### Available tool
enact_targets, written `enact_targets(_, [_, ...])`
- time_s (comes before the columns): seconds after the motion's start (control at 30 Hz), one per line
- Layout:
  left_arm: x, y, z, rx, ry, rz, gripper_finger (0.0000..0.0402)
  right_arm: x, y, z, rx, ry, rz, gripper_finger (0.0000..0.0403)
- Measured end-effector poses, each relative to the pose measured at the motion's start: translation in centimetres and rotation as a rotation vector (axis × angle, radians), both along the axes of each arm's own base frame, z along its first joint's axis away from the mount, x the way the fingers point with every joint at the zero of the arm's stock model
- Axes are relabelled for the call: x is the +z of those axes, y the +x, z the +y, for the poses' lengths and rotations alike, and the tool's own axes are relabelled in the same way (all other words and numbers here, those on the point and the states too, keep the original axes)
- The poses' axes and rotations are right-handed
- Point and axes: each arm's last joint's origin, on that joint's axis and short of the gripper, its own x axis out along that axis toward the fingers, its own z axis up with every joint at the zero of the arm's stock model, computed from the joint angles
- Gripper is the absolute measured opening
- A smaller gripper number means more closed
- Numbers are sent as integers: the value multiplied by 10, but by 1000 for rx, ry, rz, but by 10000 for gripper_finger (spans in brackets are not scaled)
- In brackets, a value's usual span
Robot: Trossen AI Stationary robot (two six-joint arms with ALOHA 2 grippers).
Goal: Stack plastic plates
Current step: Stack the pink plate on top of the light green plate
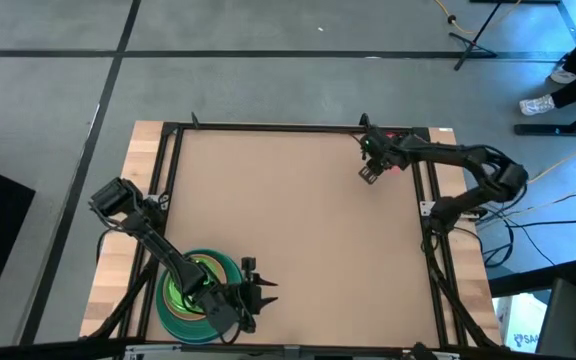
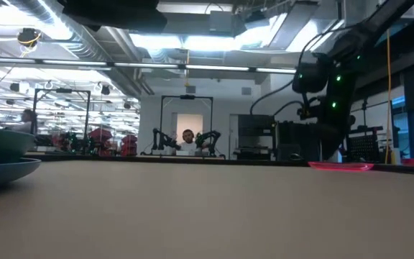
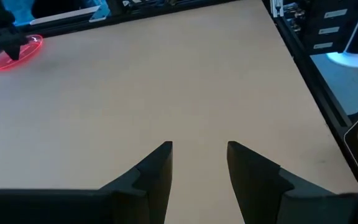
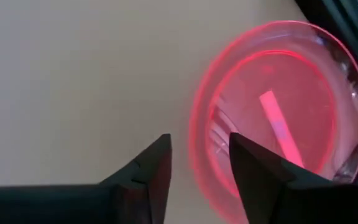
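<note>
A stack of plates (image 1: 190, 288) sits at the table's near left: a large blue one at the bottom (image 2: 2, 173), a green one on it, small neon-green ones on top. My left gripper (image 1: 260, 290) is open, raised above the table just right of the stack, touching nothing; in the left wrist view (image 3: 199, 152) its fingers point across bare table. The small hot-pink plate (image 4: 284, 118) lies flat near the far right corner (image 2: 340, 166). My right gripper (image 4: 199, 146) is open above that plate's left rim (image 1: 370, 172) and looks clear of it.
A black frame rail (image 1: 268, 127) borders the brown table top on all sides. Bare table lies between the stack and the pink plate (image 3: 10, 53). The right arm (image 1: 468, 160) reaches in over the right rail. Beyond the far edge are other robot stations (image 2: 185, 140).
</note>
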Motion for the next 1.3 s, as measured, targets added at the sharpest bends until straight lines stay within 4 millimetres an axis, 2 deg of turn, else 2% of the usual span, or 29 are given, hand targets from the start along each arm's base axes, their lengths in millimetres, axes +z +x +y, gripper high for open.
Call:
enact_targets(0.17, [0, 0, 1, 0, 2, 3, 147, -17, -3, -17, -8, 32, 21, 153])
enact_targets(0.33, [-2, 0, 3, 4, 17, 20, 147, -28, -6, -28, -3, 31, 68, 111])
enact_targets(0.5, [-2, 1, 4, 8, 21, 24, 147, -27, -5, -27, 76, 43, 73, 21])
enact_targets(0.57, [-2, 2, 5, 14, 24, 21, 147, -25, -2, -23, 104, 35, 76, 9])
enact_targets(0.63, [-1, 4, 7, 23, 19, 12, 147, -21, 2, -15, 143, 27, 72, 14])
enact_targets(0.73, [-1, 7, 11, 61, 33, -1, 147, -9, 15, 3, 248, 16, 21, 4])
enact_targets(0.83, [0, 11, 18, 112, 49, -18, 147, 2, 29, 30, 383, 34, -43, 5])
enact_targets(1.0, [-1, 16, 25, 97, 55, 4, 147, 13, 54, 88, 659, 85, -157, 2])
enact_targets(1.3, [-1, 18, 28, 84, 62, 18, 147, 12, 90, 195, 1006, 116, -381, 1])
